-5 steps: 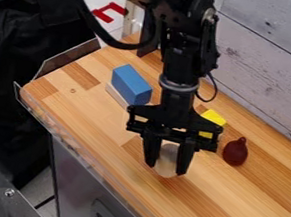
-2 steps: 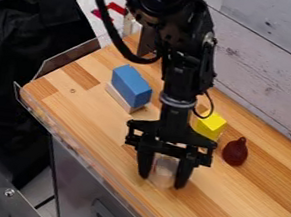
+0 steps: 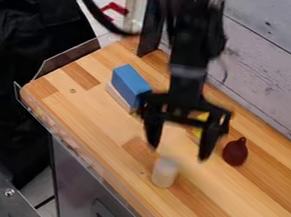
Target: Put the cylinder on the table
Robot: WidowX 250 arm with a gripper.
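My black gripper (image 3: pixel 177 152) is above the middle of the wooden table (image 3: pixel 230 202), blurred, its two fingers wide apart with nothing between them. Below it and a little to the left, a pale, whitish cylinder (image 3: pixel 165 172) stands upright on the wood, apart from the fingertips.
Left of the gripper, a blue block (image 3: pixel 130 84) lies on a pale piece. A yellow block (image 3: pixel 198 132) is partly hidden behind the gripper, with a dark red pear-shaped object (image 3: pixel 235 151) to its right. A plank wall (image 3: pixel 275 67) borders the back.
The gripper has let go of the cylinder and moved up, away from it. Its fingers have spread wider. The cylinder stays standing on the table where it was released.
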